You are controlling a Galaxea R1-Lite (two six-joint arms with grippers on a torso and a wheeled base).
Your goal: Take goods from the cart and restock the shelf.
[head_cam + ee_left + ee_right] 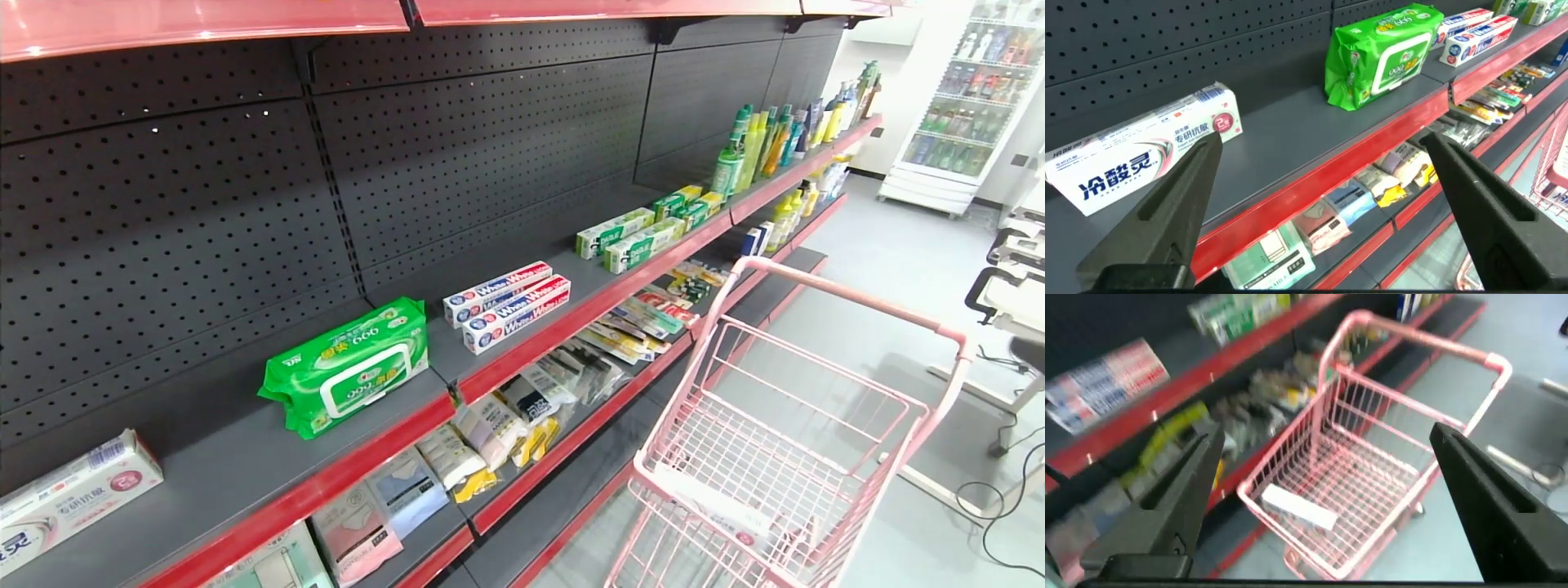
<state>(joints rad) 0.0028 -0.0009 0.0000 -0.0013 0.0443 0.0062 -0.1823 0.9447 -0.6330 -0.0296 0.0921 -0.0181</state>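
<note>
Pink wire cart (784,441), glossy plastic wipes pack (347,365).

1. The pink wire cart (784,441) stands on the floor, right of the dark red-edged metal shelf (229,457); a flat white box (710,505) lies in its basket;
2. On the shelf, left to right: long white toothpaste box (73,490); green soft wipes pack (347,367); two red-and-blue toothpaste boxes (506,304), side by side.

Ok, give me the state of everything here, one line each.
left gripper: open, empty.
right gripper: open, empty.
cart: holds one box.
box: lying flat in cart.
wipes: flat on shelf, flap shut.
shelf: partly stocked, with bare gaps.
</note>
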